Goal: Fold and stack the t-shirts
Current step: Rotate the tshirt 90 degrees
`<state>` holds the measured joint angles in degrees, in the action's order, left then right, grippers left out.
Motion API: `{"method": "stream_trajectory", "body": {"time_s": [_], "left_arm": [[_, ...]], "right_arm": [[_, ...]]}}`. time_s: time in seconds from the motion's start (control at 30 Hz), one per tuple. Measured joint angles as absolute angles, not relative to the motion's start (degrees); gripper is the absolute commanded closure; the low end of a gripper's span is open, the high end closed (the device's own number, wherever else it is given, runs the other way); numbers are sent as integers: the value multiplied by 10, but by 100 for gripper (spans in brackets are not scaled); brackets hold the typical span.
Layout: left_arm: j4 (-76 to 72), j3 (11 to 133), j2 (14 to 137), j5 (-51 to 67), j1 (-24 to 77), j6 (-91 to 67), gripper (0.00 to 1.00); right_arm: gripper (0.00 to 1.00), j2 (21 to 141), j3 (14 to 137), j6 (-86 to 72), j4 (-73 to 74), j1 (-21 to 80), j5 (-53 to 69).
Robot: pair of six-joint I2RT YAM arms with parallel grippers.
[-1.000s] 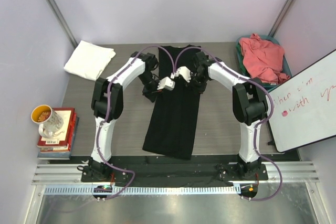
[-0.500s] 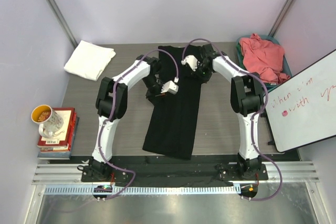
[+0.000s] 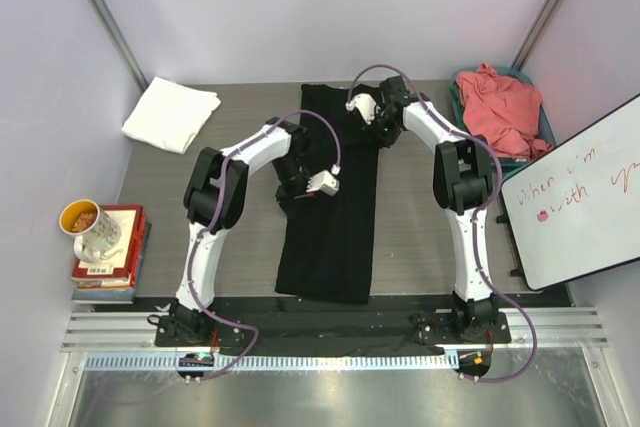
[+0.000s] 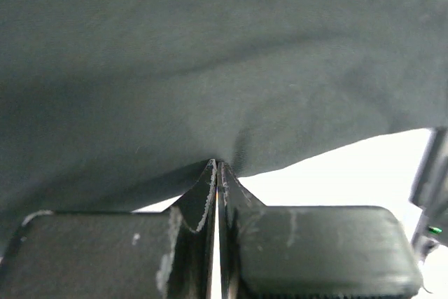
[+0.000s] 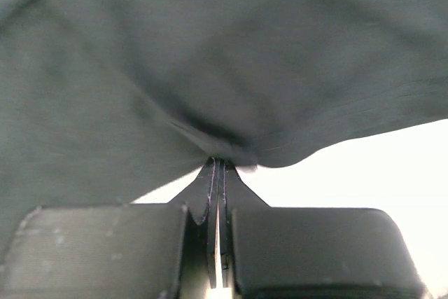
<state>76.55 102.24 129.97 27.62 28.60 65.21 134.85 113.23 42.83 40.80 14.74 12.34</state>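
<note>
Centre: black tee lies as a long narrow strip down the table, far end near back edge, near end close to arm bases. L gripper: jaws pressed tight, pinching the tee's left edge abt mid-length. R gripper: likewise closed, nipping cloth edge at far right end. White tee folded, far-left cnr. Coral tee crumpled in teal bin, far right. Mug on books, left of table.
</note>
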Motion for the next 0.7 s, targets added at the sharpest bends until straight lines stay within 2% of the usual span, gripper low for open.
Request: {"method": "stream_trajectory", "body": {"time_s": [0.37,0.5,0.57,0.63,0.7], "left_arm": [[797,911,1263,256,327,604,100],[796,918,1263,249,337,583,87],[792,927,1262,248,337,571,89],[780,934,1257,244,335,557,100],[766,940,1247,236,332,543,100]], "right_arm": [[99,1360,1152,417,397,136,141],[99,1353,1139,417,393,133,146],[99,1347,1126,417,392,133,148],[99,1339,1112,417,392,133,150],[99,1333,1104,416,392,133,154]]}}
